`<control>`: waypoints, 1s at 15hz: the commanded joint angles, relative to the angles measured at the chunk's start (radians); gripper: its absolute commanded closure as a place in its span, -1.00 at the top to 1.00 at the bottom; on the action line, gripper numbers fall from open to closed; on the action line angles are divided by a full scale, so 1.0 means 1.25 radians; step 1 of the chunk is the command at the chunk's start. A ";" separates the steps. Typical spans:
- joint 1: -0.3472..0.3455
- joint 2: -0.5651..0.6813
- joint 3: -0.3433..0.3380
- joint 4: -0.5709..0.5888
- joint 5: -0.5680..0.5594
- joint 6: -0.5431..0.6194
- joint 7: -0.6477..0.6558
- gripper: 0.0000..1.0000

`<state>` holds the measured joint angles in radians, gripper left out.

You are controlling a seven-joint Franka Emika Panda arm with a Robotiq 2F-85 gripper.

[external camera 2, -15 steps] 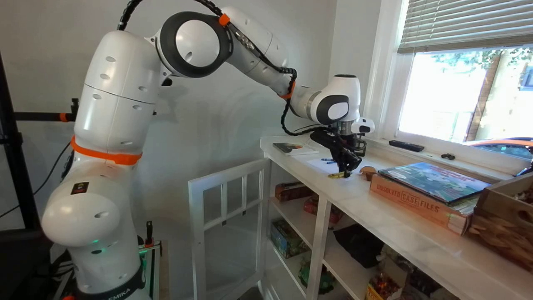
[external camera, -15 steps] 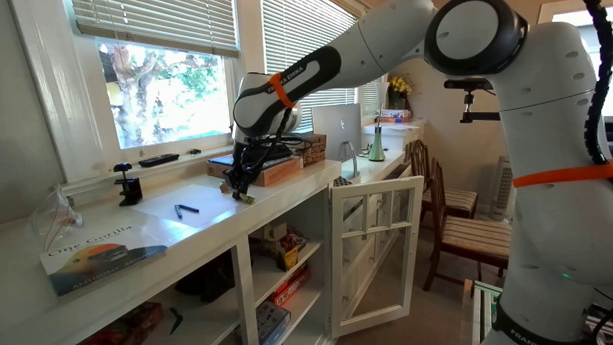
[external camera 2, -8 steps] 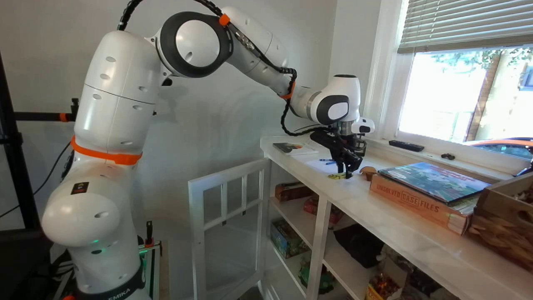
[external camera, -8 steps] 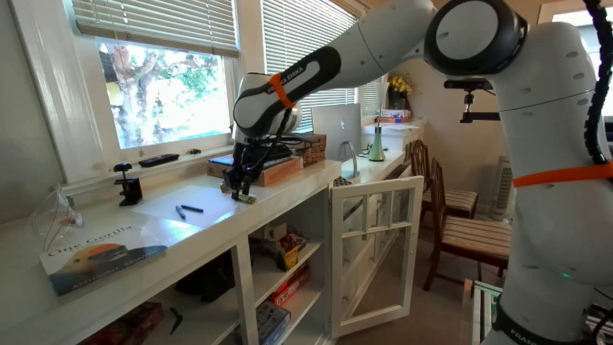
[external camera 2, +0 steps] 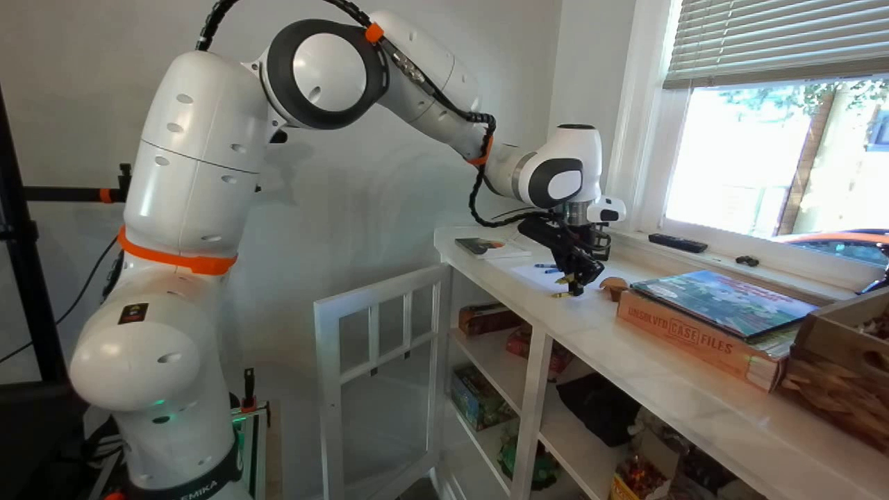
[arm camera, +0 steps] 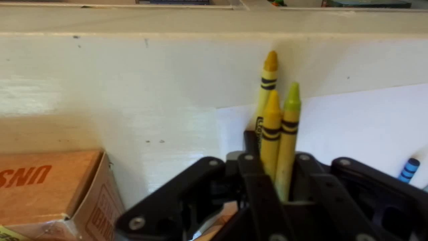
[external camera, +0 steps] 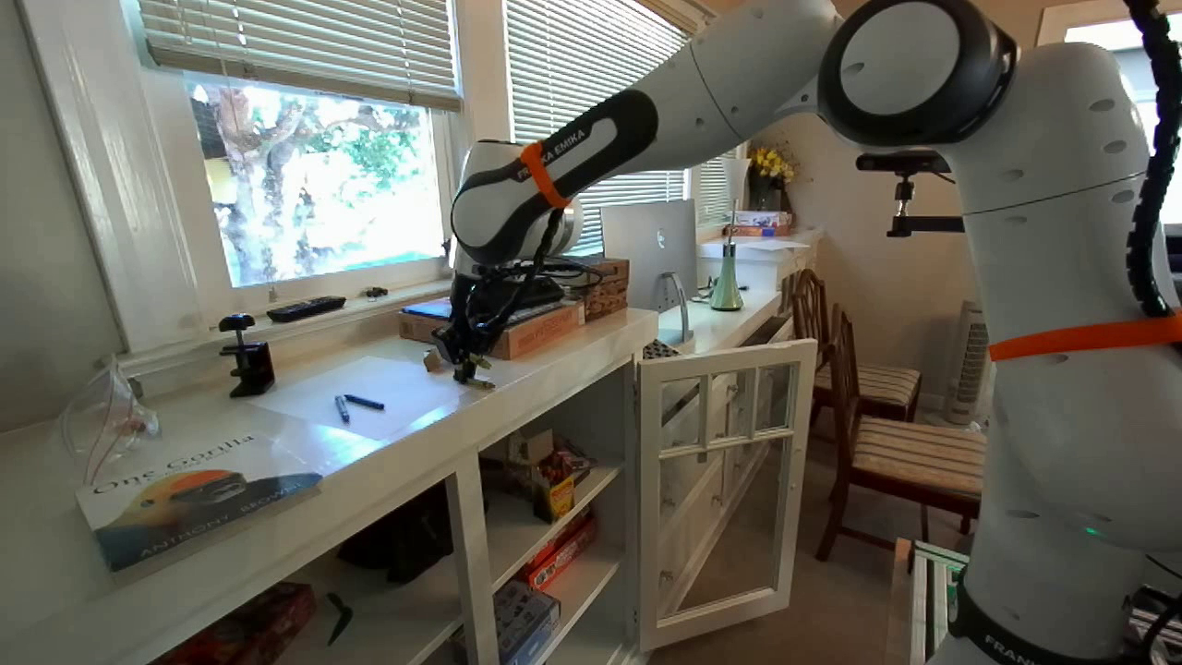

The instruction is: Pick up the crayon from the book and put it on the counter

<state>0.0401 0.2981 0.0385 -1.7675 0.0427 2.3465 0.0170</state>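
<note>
My gripper [external camera: 464,374] is shut low over the front part of the counter [external camera 2: 646,344]. In the wrist view a yellow crayon [arm camera: 271,134] and a yellow-green crayon [arm camera: 290,134] stand side by side between the fingers [arm camera: 276,157], tips tilted up. An orange-yellow crayon [arm camera: 269,75] lies lower beside the fingertip; I cannot tell if it is pinched too. Crayon ends also show at the fingertips in both exterior views. The book [external camera 2: 722,302], with a dark colourful cover, lies on a reddish-brown box [external camera 2: 687,340], beyond a small brown object.
White paper [arm camera: 361,134] lies under the gripper, with two blue crayons [external camera: 355,405] on it. The small brown object [external camera 2: 614,287] stands close to the gripper. A white book [external camera: 199,503], a black clamp [external camera: 248,360] and a plastic bag [external camera: 111,425] lie farther along.
Half a second ago the fingers were apart at the crayons; now they are shut and crayons tilt up from them. The paper and blue crayons shifted slightly. The arm barely moved.
</note>
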 commanded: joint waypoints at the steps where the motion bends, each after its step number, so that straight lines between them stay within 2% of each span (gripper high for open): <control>1: 0.005 0.009 -0.004 0.003 -0.018 -0.019 0.005 -0.93; 12: 0.000 -0.031 0.008 0.013 0.002 -0.058 -0.018 -0.93; 15: 0.000 -0.058 0.009 0.002 -0.001 -0.031 -0.026 -0.93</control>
<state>0.0401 0.2635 0.0471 -1.7525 0.0429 2.3112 0.0035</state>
